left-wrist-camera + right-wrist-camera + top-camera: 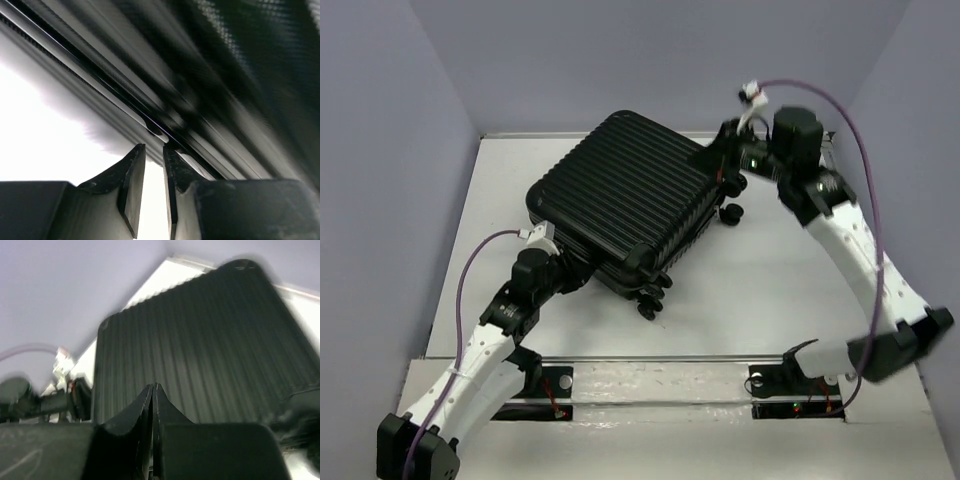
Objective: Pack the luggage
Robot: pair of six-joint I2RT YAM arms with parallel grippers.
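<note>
The luggage [620,190] is a black ribbed hard-shell suitcase lying flat and closed, turned diagonally on the white table. My left gripper [580,272] is at its near-left side. In the left wrist view the gripper [154,147] has a narrow gap between its fingers with only white table showing through, and its tips sit just under the shell's seam [160,131]. My right gripper [715,160] is at the case's far right corner. In the right wrist view the gripper [154,386] is shut and empty over the ribbed shell [210,340].
Small black caster wheels stick out at the case's right side [731,212] and near corner [648,308]. Purple walls enclose the table on the left, back and right. A metal rail [660,358] runs along the near edge between the arm bases.
</note>
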